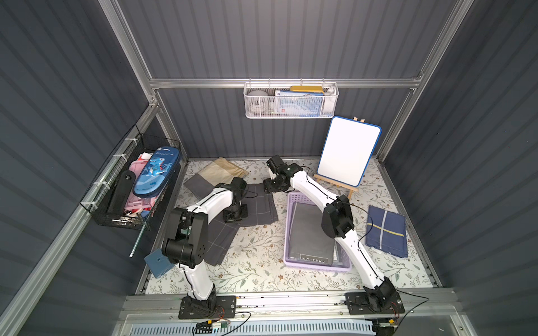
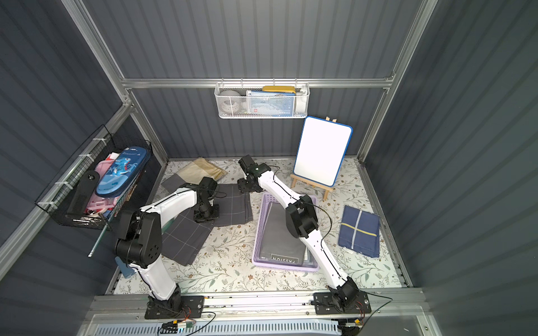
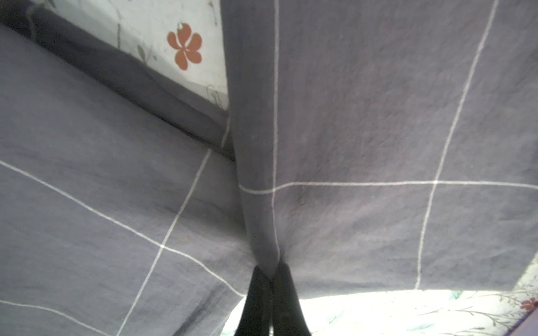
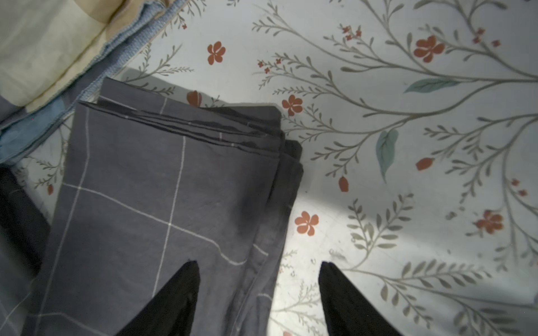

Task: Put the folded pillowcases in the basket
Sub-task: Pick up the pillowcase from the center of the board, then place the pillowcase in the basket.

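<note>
Pillowcase (image 1: 260, 209), grey with white checks, lay folded on the table (image 1: 256, 270) at nine o'clock of the lavender basket (image 1: 314, 267). We judged it light, limp and apt to unfold, so best pinched through all layers at an edge. Left jaws were clamped on a fold of it. Right jaws stood wide apart over its corner, holding nothing. A label (image 1: 316, 259) on the grey cloth (image 1: 311, 229) in the basket read PASSION. The blue pencil case (image 1: 155, 171) seemed to read Dinosaur.

Pillowcase (image 4: 163, 203) matt grey woven cloth; basket (image 1: 298, 198) smooth lavender plastic.

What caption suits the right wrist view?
Open right gripper over the edge of a folded grey pillowcase.
</note>
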